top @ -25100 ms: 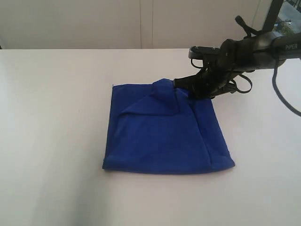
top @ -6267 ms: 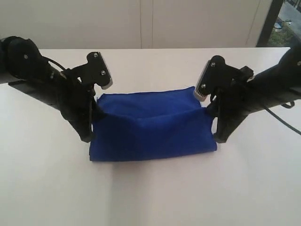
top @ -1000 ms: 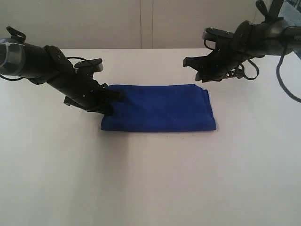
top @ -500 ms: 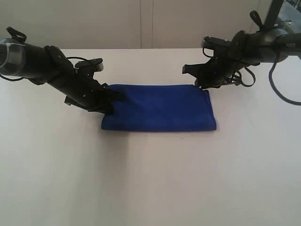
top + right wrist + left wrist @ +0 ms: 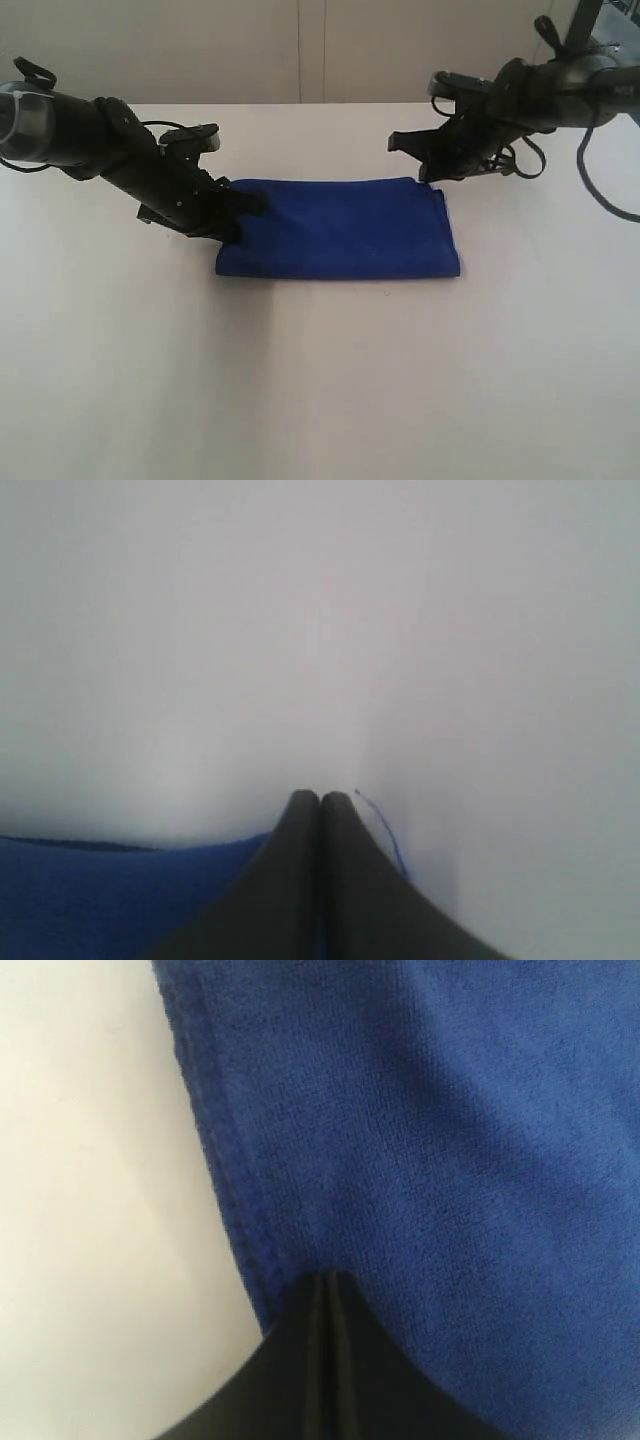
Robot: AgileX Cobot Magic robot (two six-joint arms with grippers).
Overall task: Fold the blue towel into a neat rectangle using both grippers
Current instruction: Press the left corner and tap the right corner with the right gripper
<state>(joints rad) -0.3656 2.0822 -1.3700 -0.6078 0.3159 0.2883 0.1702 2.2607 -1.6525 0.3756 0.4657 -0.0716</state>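
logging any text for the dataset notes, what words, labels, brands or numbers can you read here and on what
None readable: the deep blue fabric towel and the white table are plain.
Any marking on the black right arm is too blurred to read.

We are looking at what appears to be a robotics lab or test room. We are seeing a plain white table (image 5: 320,400) filling the exterior view, with pale, bare wall panels (image 5: 150,50) standing behind it and a dark window frame (image 5: 583,20) showing at the far right corner. A black left arm (image 5: 70,130) and right arm (image 5: 560,85), trailing loose cables, are reaching over the table, with a blue towel (image 5: 340,230) lying between them.
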